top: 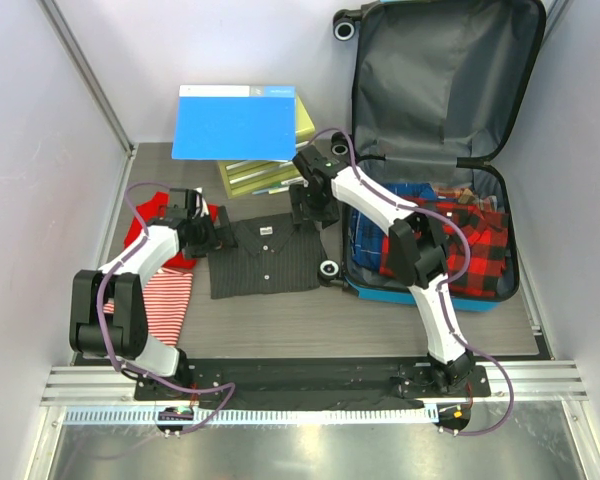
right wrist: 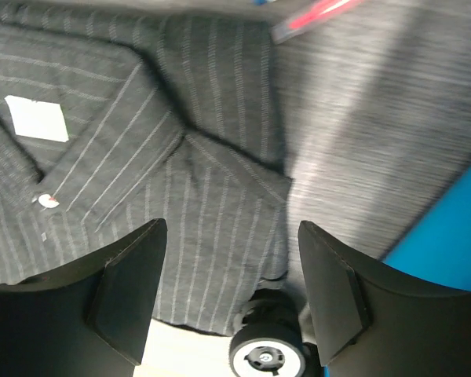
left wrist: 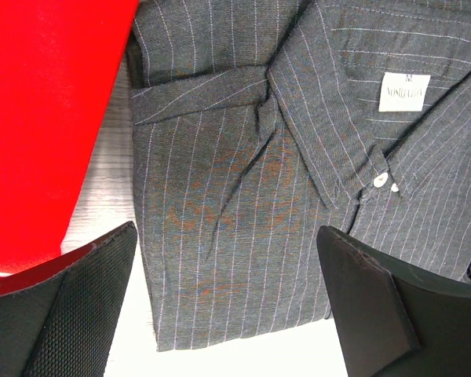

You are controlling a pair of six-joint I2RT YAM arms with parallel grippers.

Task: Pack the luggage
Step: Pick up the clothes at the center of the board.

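Currently left fingers (left wrist: 78, 314) and right fingers (right wrist: 125, 298) wide, empty, over striped shirt (top: 265, 258); open luggage (top: 430, 90) to their right.

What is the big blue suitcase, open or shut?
Open. The luggage lid is swung back, showing grey lining, and plaid clothes lie in its bottom half.

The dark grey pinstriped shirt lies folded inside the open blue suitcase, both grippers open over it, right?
No: the top external view shows the dark grey pinstriped shirt lying folded on the table beside the open blue suitcase. The left gripper and right gripper are open over it.
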